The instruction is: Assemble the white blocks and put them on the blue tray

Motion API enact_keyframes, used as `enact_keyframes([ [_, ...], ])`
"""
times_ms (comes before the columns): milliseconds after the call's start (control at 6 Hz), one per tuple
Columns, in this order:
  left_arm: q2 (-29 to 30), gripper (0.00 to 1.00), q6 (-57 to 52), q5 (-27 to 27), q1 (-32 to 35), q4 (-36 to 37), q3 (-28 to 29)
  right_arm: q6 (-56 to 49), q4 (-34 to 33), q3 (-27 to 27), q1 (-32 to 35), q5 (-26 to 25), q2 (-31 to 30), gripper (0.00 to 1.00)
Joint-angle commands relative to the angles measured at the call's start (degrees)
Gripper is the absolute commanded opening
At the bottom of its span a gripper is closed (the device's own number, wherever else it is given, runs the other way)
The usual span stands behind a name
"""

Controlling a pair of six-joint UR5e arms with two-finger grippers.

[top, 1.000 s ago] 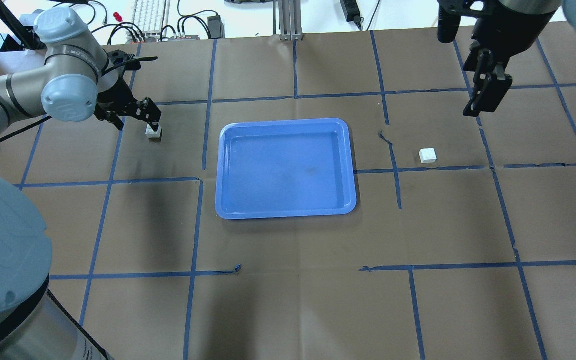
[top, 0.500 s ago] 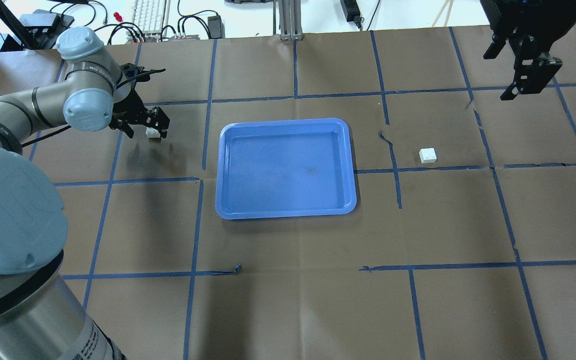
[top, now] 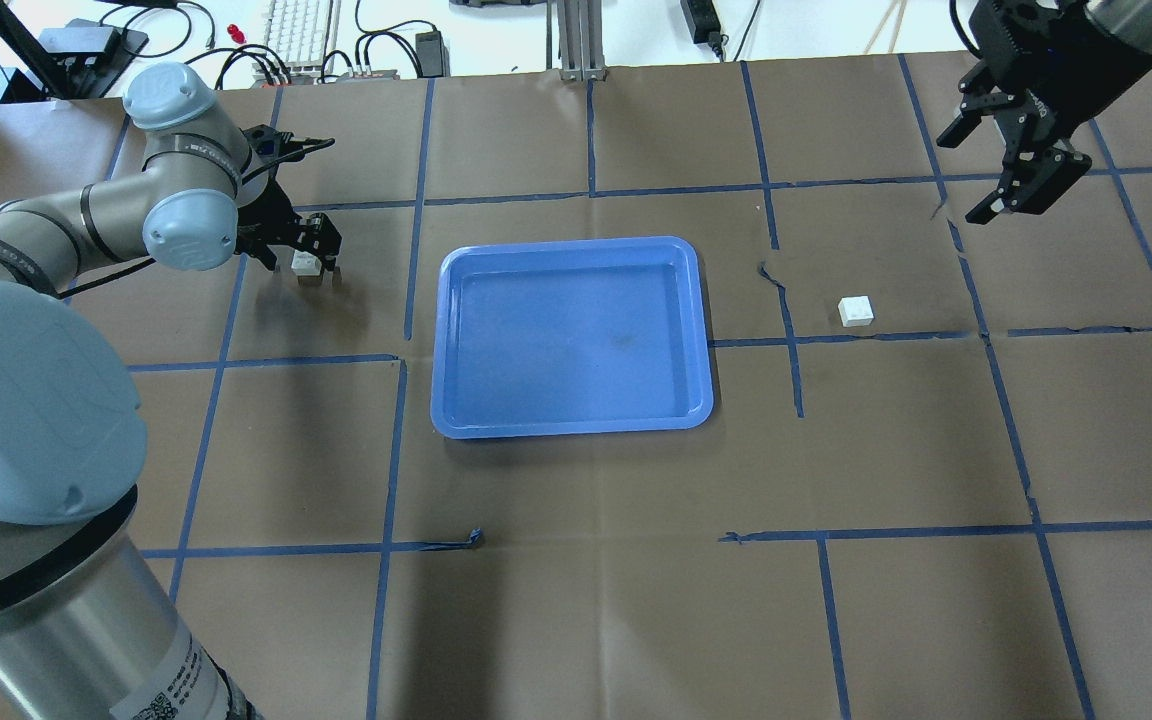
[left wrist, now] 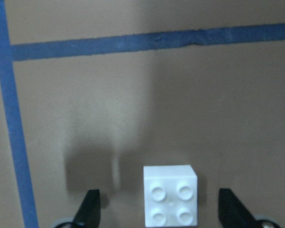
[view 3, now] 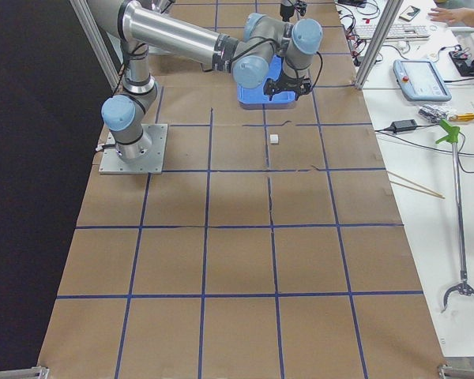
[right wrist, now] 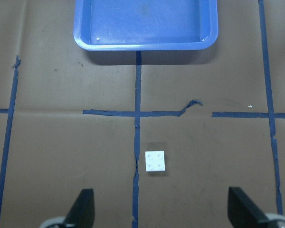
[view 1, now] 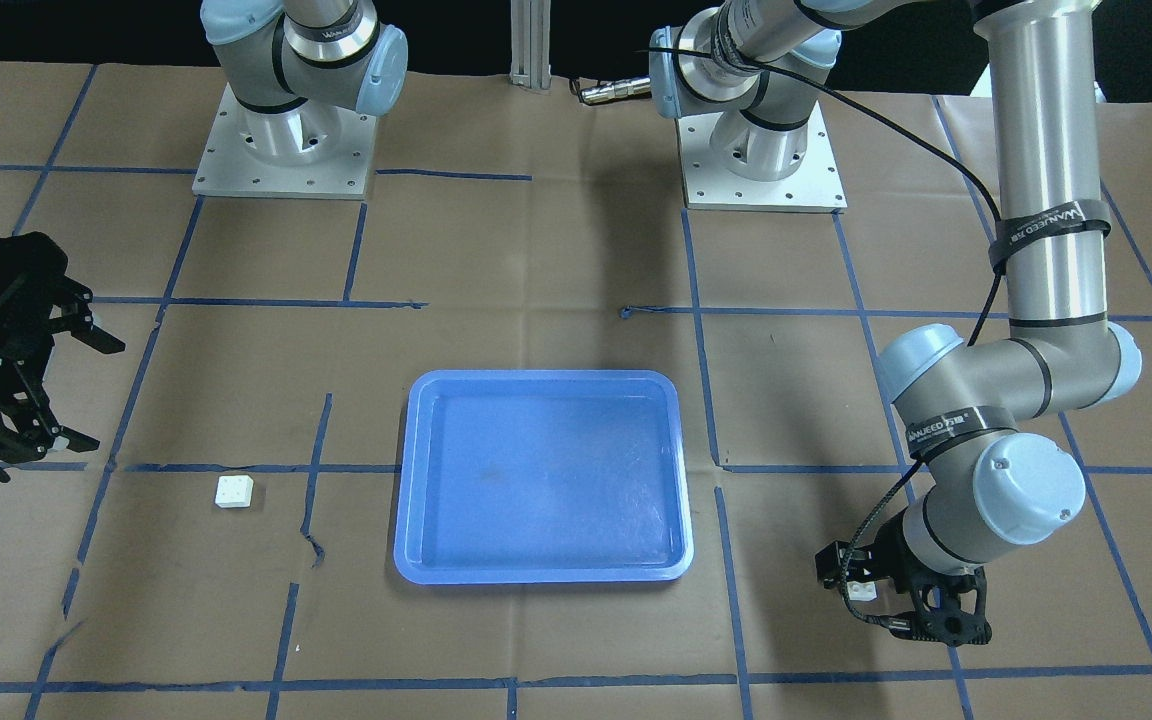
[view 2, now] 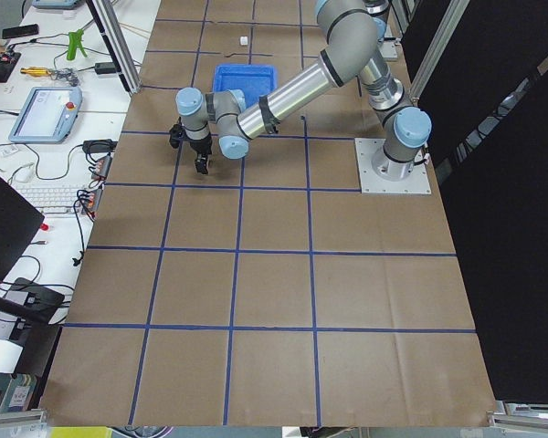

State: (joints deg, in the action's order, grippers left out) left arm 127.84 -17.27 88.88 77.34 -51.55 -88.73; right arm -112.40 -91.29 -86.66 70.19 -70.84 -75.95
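The right gripper (top: 1021,185) has been lowered partway, still well above the table, and the left gripper (top: 310,268) has been shifted slightly right around one white block (top: 306,263).

Overhead, front views face each other, sharing blue tray (top: 572,338); wrist cameras look down.

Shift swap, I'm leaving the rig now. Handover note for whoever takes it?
Left gripper: open, down at the table, straddling the left block with a gap on each side; not gripped.
Right gripper: open, raised, holds nothing. The right block lies on the table ahead of it.
Blocks: one on each side of the tray, studs up, far apart.
Tray: nothing in it.
Done: nothing joined or placed.
Left to do: grip both blocks, press them together, set the pair on the tray.
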Motion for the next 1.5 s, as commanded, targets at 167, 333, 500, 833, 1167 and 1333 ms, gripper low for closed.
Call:
enact_keyframes([
  [167, -0.1, 0.15, -2.1, -0.7, 0.0, 1.1, 0.0, -4.1, -7.8, -10.4, -3.1, 13.2, 2.6, 1.00],
  [333, -0.9, 0.05, -2.1, -0.7, 0.0, 0.5, 0.0, -4.1, -13.2, -14.4, -3.1, 14.0, 3.1, 1.00],
  [500, -2.7, 0.00, -2.4, -0.6, 0.3, -0.3, -0.6, -4.7, -16.5, -17.5, -3.5, 13.9, 4.5, 1.00],
  [833, -10.0, 0.00, -8.9, 0.0, 11.0, -5.2, -2.7, -10.5, -22.7, -20.0, -6.0, 14.1, 8.3, 1.00],
  [1167, -13.1, 0.00, -23.9, 0.1, 22.5, -6.1, -4.2, -10.5, -27.4, -19.4, -6.4, 13.8, 13.4, 1.00],
  [1333, -12.5, 0.00, -30.4, 0.2, 26.3, -6.1, -4.3, -10.5, -27.2, -19.5, -6.4, 13.7, 13.5, 1.00],
])
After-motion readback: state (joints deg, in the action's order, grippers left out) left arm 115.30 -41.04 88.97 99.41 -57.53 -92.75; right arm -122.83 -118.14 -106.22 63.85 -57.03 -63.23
